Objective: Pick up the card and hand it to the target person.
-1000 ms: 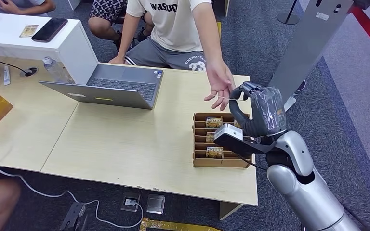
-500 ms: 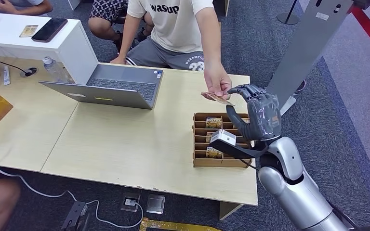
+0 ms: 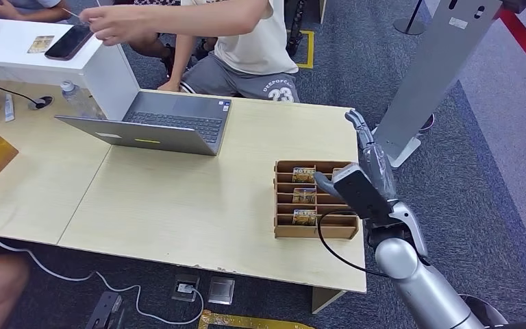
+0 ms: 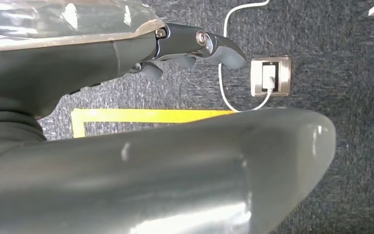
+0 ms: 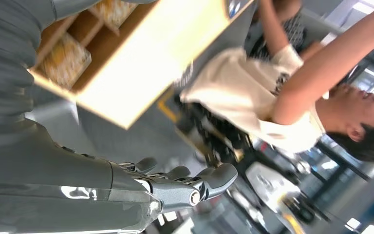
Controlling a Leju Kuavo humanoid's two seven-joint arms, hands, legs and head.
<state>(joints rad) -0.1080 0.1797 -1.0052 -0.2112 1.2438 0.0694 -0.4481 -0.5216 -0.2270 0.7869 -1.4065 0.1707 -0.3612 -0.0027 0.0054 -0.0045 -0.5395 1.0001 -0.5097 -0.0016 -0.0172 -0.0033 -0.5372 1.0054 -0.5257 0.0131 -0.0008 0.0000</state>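
Seen from the robot's head, a pale wooden table [image 3: 198, 199] fills the middle of the frame. At the lower right the silver right arm rises to the dark grey right hand [image 3: 368, 168], held upright above the table's right edge with its fingers [image 3: 357, 126] stretched straight and apart, gripping nothing. The right wrist view agrees: the right hand's fingers [image 5: 209, 183] reach out into open air with nothing between them.

Just left of that hand, touching the table, sits a brown cardboard tray with slotted dividers [image 3: 282, 229], holding several small yellow printed cards [image 3: 305, 217] in its slots.

At the top of the frame a seated person in a cream T-shirt and grey shorts [image 3: 253, 48] stretches an arm towards the upper left. That person's hand [image 3: 113, 24] is above a white raised shelf [image 3: 20, 51] and pinches a thin pale card [image 3: 72, 14], seen edge-on and too small to make out in detail. It is well apart from the robot's hand.

On the shelf lie a black phone [image 3: 70, 41] and another small yellow card [image 3: 40, 44]. An open grey laptop [image 3: 157, 123] sits on the table at upper centre.

In the left wrist view the grey left hand [image 4: 126, 53] hangs over dark carpet [image 4: 350, 73], its fingers [image 4: 214, 44] slightly curved and holding nothing.
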